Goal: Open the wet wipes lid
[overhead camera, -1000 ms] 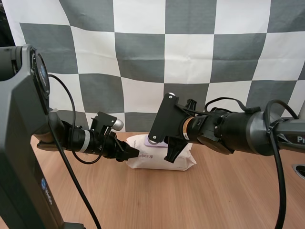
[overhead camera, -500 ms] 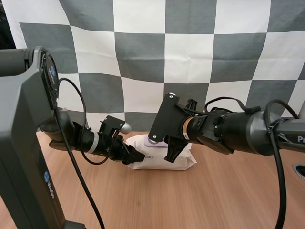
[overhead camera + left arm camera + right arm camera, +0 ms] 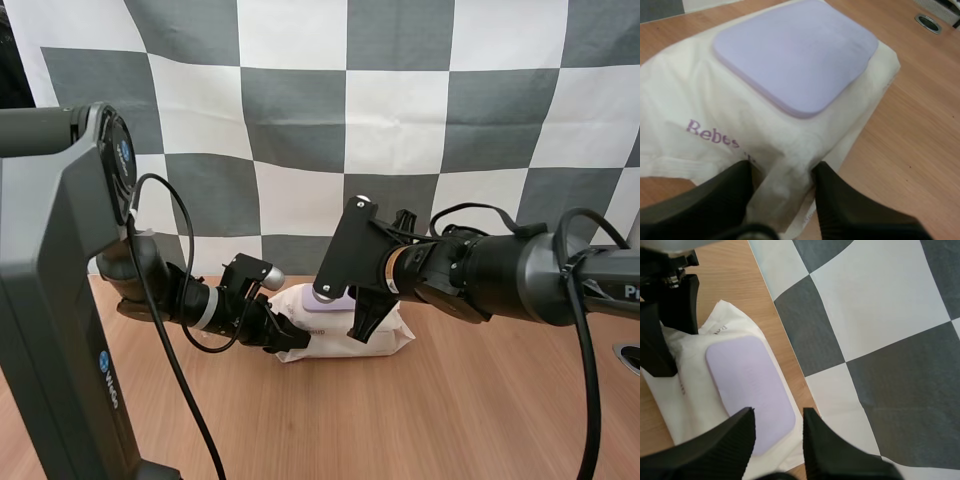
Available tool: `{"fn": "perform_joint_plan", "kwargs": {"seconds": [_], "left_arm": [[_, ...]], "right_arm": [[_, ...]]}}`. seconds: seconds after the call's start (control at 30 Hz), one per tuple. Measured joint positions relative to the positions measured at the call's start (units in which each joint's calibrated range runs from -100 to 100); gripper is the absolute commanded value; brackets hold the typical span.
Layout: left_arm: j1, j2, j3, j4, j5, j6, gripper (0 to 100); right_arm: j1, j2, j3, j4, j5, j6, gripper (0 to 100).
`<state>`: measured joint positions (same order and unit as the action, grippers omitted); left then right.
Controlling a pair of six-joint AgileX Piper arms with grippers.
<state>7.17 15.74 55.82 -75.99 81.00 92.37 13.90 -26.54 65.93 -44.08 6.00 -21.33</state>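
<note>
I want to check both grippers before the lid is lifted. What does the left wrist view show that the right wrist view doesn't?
Only the left wrist view: the edge of the pack of wipes pinched between the left gripper's fingers, and a round hole in the table. Only the right wrist view: the right gripper, open, above one end of the lid. Both: the pack, its lilac lid closed, the left gripper at the pack's end.

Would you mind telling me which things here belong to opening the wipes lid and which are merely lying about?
Part of the job:
- wet wipes pack
- lilac lid, lying flat and closed
- left gripper, pinching the pack's end
- right gripper, open above the lid's end

Just there:
- table
- round hole in the tabletop
</note>
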Motion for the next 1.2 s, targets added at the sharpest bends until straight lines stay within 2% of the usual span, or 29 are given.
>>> {"fn": "perform_joint_plan", "kwargs": {"seconds": [0.03,0.1,0.17,0.23,0.27,0.43,0.83,1.0,1.2], "left_arm": [[0.00,0.0,0.0,0.1,0.0,0.0,0],[0.00,0.0,0.0,0.6,0.2,0.0,0],[0.00,0.0,0.0,0.8,0.2,0.0,0],[0.00,0.0,0.0,0.9,0.2,0.0,0],[0.00,0.0,0.0,1.2,0.2,0.0,0],[0.00,0.0,0.0,2.0,0.2,0.0,0],[0.00,0.0,0.0,2.5,0.2,0.0,0],[0.00,0.0,0.0,2.5,0.2,0.0,0],[0.00,0.0,0.0,2.5,0.2,0.0,0]], "right_arm": [[0.0,0.0,0.0,-0.1,0.0,0.0,22],[0.0,0.0,0.0,-1.4,0.0,0.0,27],[0.0,0.9,0.0,-3.1,0.0,0.0,46],[0.0,2.3,0.0,-4.6,-1.0,-0.1,69],[0.0,3.2,0.0,-5.1,-1.8,-0.1,73],[0.0,7.8,0.0,-8.0,-5.1,-0.1,60],[0.0,13.5,0.0,-11.2,-7.3,-0.2,60],[0.0,13.6,-1.3,-11.2,-9.1,-0.1,60],[0.0,14.7,-3.1,-10.5,-6.0,0.0,60]]}}
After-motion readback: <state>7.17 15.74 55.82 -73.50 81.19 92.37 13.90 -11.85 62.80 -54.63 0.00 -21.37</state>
